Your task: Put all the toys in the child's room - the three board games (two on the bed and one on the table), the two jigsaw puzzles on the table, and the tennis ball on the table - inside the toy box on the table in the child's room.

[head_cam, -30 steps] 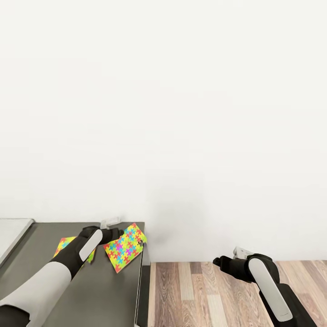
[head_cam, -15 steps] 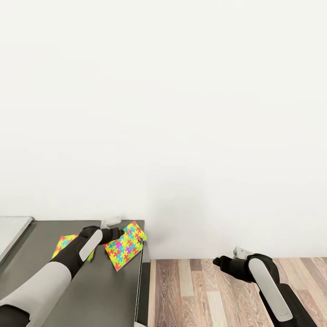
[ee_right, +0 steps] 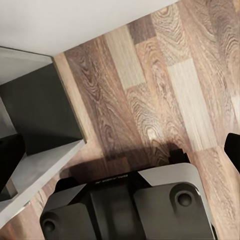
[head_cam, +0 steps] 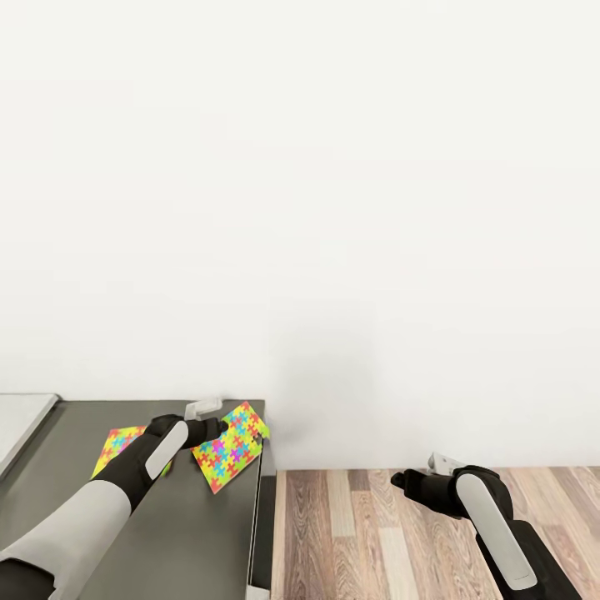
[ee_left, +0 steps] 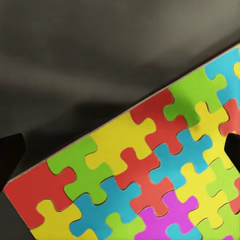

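A bare white wall [head_cam: 333,208] takes up most of the head view. Below it on the right runs the wood plank floor [head_cam: 375,533], and on the left the dark grey corner section of the counter [head_cam: 200,542], with a strip of its light grey top [head_cam: 21,421] at the far left edge. Two jigsaw puzzles lie on the dark section: one puzzle sheet [head_cam: 232,446] sits near the counter's right edge, and the other puzzle sheet [head_cam: 121,446] lies further left, partly hidden by the left arm. The left end effector [head_cam: 223,427] hovers over the first sheet's corner, its fingers spread wide with nothing between them. The right end effector [head_cam: 400,479] hangs over the floor, well apart from the counter, also released, with the robot's base [ee_right: 130,210] beneath it
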Available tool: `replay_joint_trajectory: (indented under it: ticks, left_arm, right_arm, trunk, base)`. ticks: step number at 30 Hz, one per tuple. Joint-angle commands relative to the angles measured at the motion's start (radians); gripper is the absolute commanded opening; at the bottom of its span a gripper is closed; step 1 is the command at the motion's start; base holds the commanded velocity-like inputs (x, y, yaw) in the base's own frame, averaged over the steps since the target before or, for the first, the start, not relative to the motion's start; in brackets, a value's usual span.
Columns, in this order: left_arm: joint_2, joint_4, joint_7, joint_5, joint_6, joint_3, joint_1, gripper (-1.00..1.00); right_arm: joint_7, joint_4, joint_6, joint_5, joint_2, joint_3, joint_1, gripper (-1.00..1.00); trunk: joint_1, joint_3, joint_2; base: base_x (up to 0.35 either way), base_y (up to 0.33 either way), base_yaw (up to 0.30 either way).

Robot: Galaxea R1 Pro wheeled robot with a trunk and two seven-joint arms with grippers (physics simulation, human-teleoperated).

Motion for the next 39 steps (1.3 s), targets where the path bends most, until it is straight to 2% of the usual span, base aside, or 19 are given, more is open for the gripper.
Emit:
replay_joint_trajectory:
  ticks: [1, 9, 22, 23, 29, 39]
  left_arm:
    - [0.001, -0.002, 0.009, 0.011, 0.002, -0.006, -0.001, 1.00]
    - [0.001, -0.002, 0.009, 0.011, 0.002, -0.006, -0.001, 1.00]
    - [0.001, -0.002, 0.009, 0.011, 0.002, -0.006, -0.001, 1.00]
    - [0.000, -0.012, 0.005, 0.010, 0.001, -0.006, -0.001, 1.00]
    - [-0.003, -0.015, 0.003, -0.005, 0.000, -0.005, -0.001, 1.00]
    - [-0.008, -0.018, 0.003, -0.044, 0.000, -0.004, -0.001, 1.00]
  right_arm:
    - [-0.011, -0.001, 0.002, -0.009, -0.001, 0.002, -0.001, 1.00]
    - [-0.011, -0.001, 0.002, -0.009, -0.001, 0.002, -0.001, 1.00]
    - [-0.011, -0.001, -0.001, -0.006, 0.000, 0.003, 0.002, 1.00]
    - [-0.010, 0.005, -0.002, -0.002, 0.005, 0.000, 0.005, 1.00]
    - [-0.010, 0.008, -0.002, -0.003, 0.012, -0.002, 0.006, 1.00]
    - [-0.010, 0.008, -0.001, -0.003, 0.000, -0.003, 0.007, 1.00]
  trunk:
    - [0.001, -0.004, -0.002]
    - [0.001, -0.014, -0.002]
    - [0.001, -0.015, -0.002]
    - [0.001, -0.015, -0.002]
    - [0.001, -0.015, -0.002]
    - [0.001, -0.015, -0.002]
  base:
    - [0.000, 0.000, 0.000]
    - [0.000, 0.000, 0.000]
    - [0.000, 0.000, 0.000]
    - [0.000, 0.000, 0.000]
    - [0.000, 0.000, 0.000]
    - [-0.017, -0.031, 0.000]
